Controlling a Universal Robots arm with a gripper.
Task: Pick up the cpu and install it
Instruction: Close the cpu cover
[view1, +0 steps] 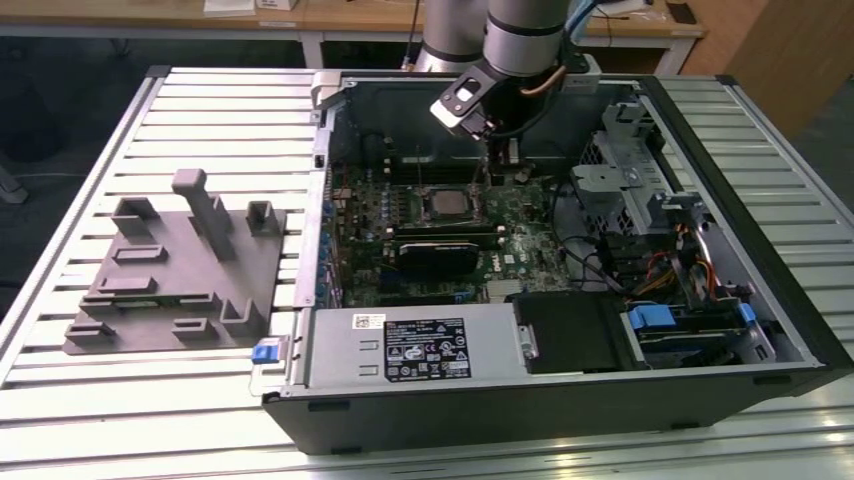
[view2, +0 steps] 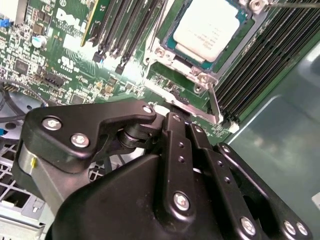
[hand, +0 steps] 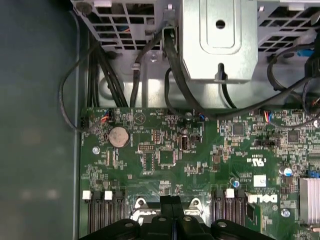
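Exterior view: grey fixture (view1: 174, 270) on the slatted table (view1: 200, 100), at 9 o'clock of the open computer case (view1: 534, 410), well apart from the arm. Inside the case, green motherboard (view1: 360, 240). The cpu (view1: 442, 207) is near the board's middle, lying flat in the metal-framed socket (view2: 165, 55), silver top up; second wrist view shows it too (view2: 206, 27). It's not in the gripper.

Gripper (view1: 491, 176) hangs off the arm at about 1 o'clock of the cpu, near it, over the board, not touching the chip. In the first wrist view the fingers (hand: 166, 202) are pressed together with nothing between them, so it's clenched and empty. Same gripper in the second wrist view (view2: 182, 121).

Power supply (view1: 427, 345) is at 6 o'clock of the cpu, blue-tabbed drive bays (view1: 694, 320) at 4 o'clock.
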